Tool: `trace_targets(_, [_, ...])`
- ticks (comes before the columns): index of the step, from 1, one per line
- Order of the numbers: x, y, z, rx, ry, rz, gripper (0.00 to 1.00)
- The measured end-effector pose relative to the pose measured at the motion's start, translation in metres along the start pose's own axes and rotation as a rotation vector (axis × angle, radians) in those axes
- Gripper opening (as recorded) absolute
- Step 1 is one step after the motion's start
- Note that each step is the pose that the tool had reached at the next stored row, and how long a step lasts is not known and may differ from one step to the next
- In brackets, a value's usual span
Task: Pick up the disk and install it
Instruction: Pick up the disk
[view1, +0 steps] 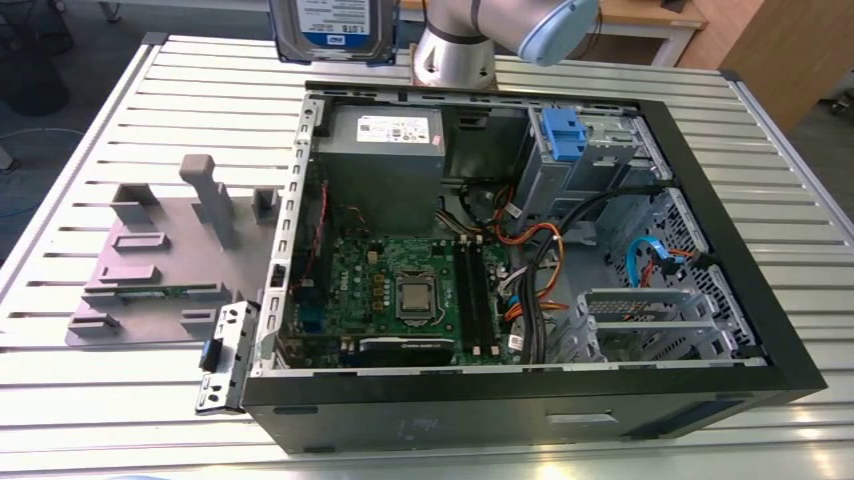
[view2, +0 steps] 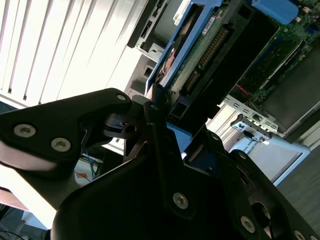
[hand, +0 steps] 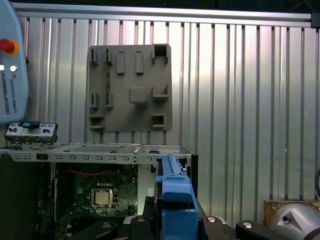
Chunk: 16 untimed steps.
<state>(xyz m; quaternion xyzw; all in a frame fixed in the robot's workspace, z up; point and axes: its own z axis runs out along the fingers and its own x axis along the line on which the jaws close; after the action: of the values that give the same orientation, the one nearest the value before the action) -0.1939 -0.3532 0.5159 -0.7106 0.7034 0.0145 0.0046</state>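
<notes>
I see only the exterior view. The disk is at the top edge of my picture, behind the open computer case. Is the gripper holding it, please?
Observer: Yes. In the second wrist view the gripper is shut on the disk, taking it by its blue rails.
Operator: My view shows the label face. What is on the other face?
Observer: A green circuit board covers part of that face, as the second wrist view shows.
</notes>
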Motion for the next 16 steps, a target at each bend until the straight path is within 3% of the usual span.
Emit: trace_targets(16, [0.0000,-0.0037,0.0000,0.0000,0.0000,0.000,0.36])
